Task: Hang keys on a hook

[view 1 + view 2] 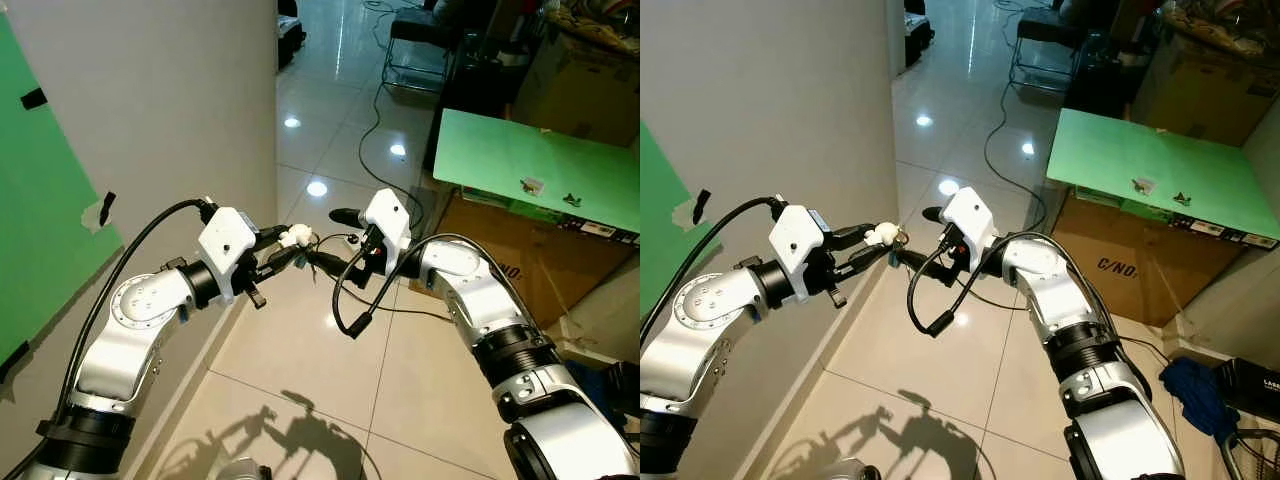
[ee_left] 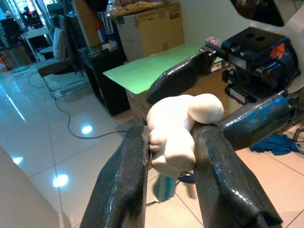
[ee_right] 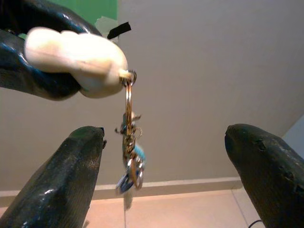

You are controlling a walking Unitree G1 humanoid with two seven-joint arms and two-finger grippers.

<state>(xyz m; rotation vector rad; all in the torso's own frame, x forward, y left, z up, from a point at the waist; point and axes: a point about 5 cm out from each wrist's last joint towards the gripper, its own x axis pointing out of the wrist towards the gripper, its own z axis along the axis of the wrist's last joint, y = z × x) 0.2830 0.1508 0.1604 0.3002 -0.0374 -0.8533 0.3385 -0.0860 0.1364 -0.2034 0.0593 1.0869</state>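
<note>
Left gripper pinches a white fob between both fingers; the keys hang from the fob's ring, just below the fingertips. Right gripper faces it tip to tip, fingers spread wide, keys dangling in the gap nearer one finger, contact not seen. Both grippers are raised beside the grey wall.

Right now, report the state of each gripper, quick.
Left gripper: shut on the cream-white rounded keychain charm, with the gold ring and keys dangling below.
Right gripper: open, fingers either side of the hanging keys, not touching.
</note>
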